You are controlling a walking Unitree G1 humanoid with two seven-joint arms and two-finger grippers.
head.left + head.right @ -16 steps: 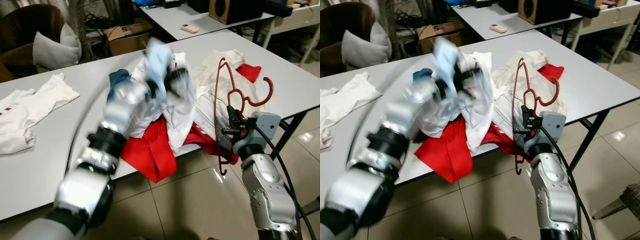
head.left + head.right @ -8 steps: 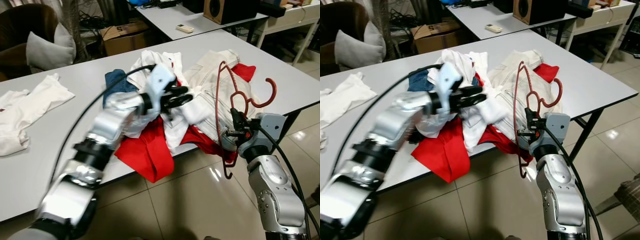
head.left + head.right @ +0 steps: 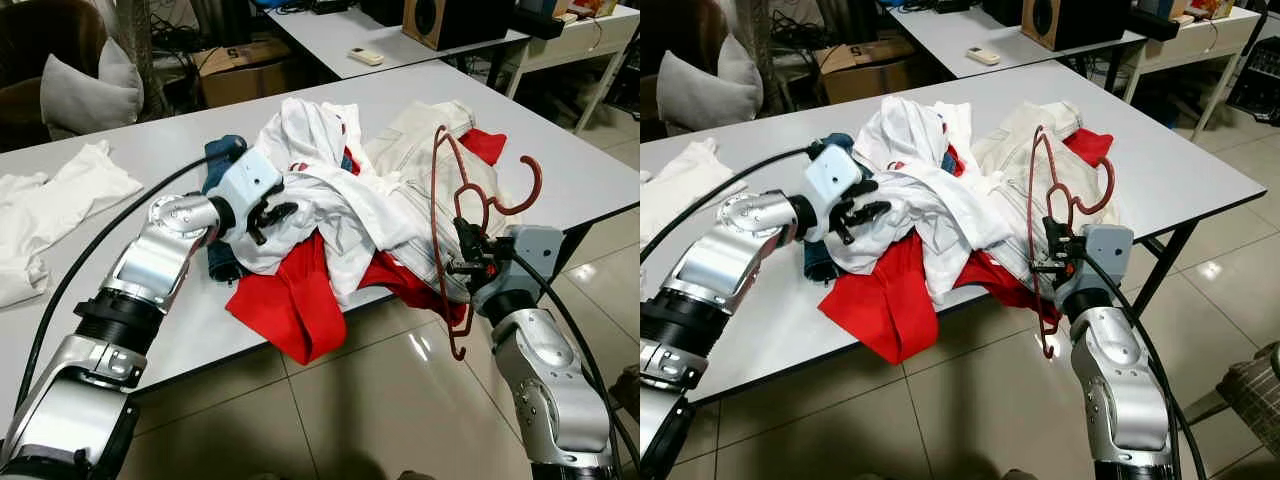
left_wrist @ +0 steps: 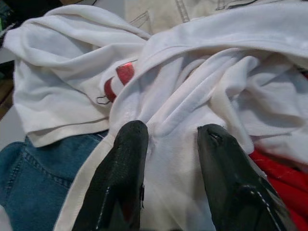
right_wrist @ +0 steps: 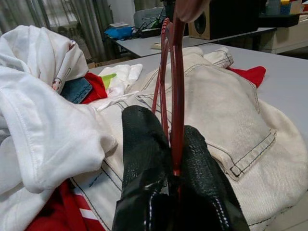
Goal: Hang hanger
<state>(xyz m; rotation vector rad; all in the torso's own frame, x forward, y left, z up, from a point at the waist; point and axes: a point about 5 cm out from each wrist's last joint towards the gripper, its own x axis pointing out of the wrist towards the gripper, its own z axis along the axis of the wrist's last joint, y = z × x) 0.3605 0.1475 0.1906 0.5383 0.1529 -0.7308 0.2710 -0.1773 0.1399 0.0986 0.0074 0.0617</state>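
A dark red hanger stands upright at the table's front right edge, its hook pointing right. My right gripper is shut on the hanger's wire, just off the table edge. A heap of clothes lies mid-table: white shirts, cream jeans, red cloth and blue denim. My left gripper sits at the heap's left side, open, with nothing between its fingers.
The grey table has more white garments at its left. Red cloth hangs over the front edge. A second table with a speaker stands behind, next to a box and a cushioned chair. Tiled floor lies below.
My left arm has come down from a raised, blurred swing and drawn back to the heap's left side; the white shirt now lies spread on the pile. The right gripper keeps the hanger still.
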